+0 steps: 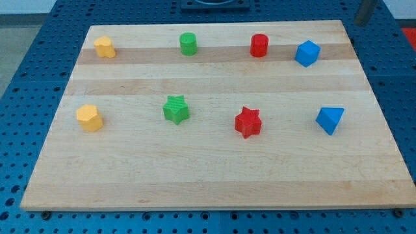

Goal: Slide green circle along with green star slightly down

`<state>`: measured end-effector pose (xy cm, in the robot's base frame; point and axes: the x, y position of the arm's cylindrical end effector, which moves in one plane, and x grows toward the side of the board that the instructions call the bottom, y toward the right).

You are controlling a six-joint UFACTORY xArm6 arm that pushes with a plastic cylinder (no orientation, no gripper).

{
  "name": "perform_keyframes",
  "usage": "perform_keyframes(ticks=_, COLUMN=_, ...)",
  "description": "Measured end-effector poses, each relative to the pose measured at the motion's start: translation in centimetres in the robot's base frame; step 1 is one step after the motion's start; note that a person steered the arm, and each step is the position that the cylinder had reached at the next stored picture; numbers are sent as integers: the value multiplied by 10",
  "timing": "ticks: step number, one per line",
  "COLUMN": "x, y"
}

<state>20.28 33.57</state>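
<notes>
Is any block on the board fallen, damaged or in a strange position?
Nothing stands out. The blocks make two tidy rows on the wooden board, with the green circle above the green star. My tip seems to be off the board at the view's top right.

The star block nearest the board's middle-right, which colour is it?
Red; the star shows clearly in the camera view, right of the green star.

No legible text, label, brand, number or sign appears on the wooden board (214,175), on any of the coloured blocks standing on it, or on the blue perforated table (39,39) around it.
</notes>
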Motion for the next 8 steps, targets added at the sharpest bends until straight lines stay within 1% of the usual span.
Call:
perform_keyframes(ticks=2, x=-3, y=1)
perform_keyframes(ticks=4, x=-11, y=-120)
perform_keyframes(ticks=5, x=-5, y=-159)
perform_keyframes(ticks=6, x=-5, y=-185)
perform_keyframes(ticks=7, x=-4, y=-293)
perform_keyframes(ticks=8, x=-4, y=-316)
